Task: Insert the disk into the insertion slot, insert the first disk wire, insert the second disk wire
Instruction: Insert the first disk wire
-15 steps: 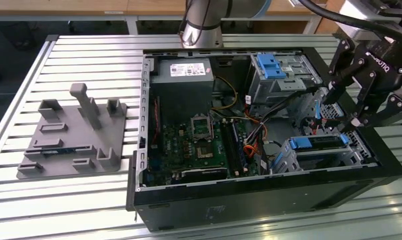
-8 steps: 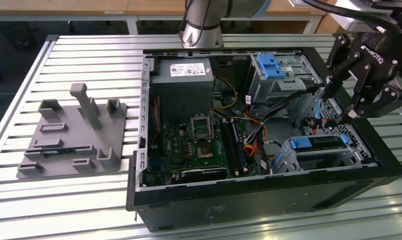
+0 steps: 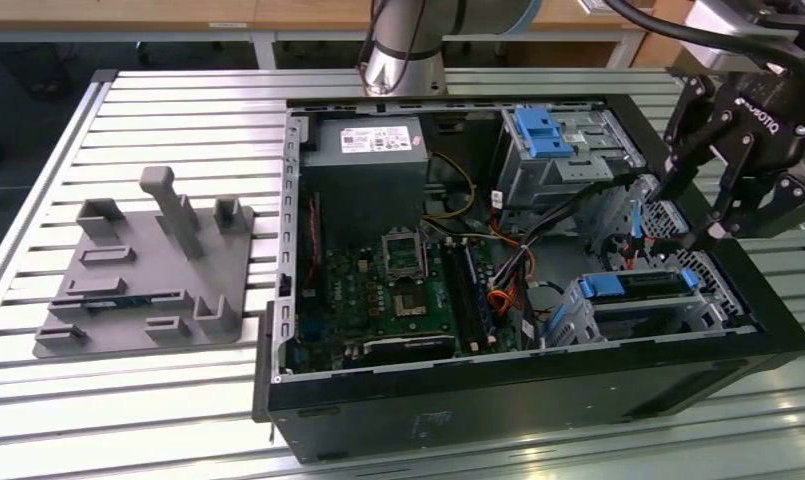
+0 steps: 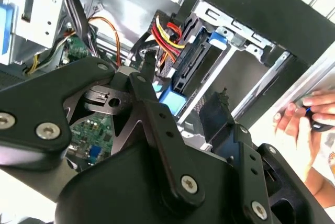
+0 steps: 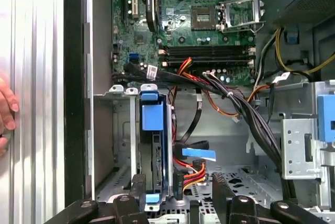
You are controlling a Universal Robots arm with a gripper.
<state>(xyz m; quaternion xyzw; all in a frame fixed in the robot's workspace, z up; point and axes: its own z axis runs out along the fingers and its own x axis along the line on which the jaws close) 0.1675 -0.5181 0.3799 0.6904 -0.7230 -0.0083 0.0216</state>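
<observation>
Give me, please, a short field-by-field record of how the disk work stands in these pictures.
gripper: open, holding nothing, poised over the drive cage
disk: sits in the insertion slot, inside its blue carrier
insertion slot: low grey cage, occupied by the disk
wire bundle: red, yellow and black, lies beside the disk; cannot tell whether it is plugged in
hand: a person's, outside the case wall
fixture plate: grey, on the table at the exterior view's left of the case

Arm [image 3: 402, 45]: silver-grey cylindrical link; black cable [image 3: 638, 18] alongside; gripper [image 3: 736, 228]: matte black linkage bars [image 4: 157, 124]; silver screw heads [image 4: 48, 130] at pivots; white lettering [image 3: 762, 112] on housing.
</observation>
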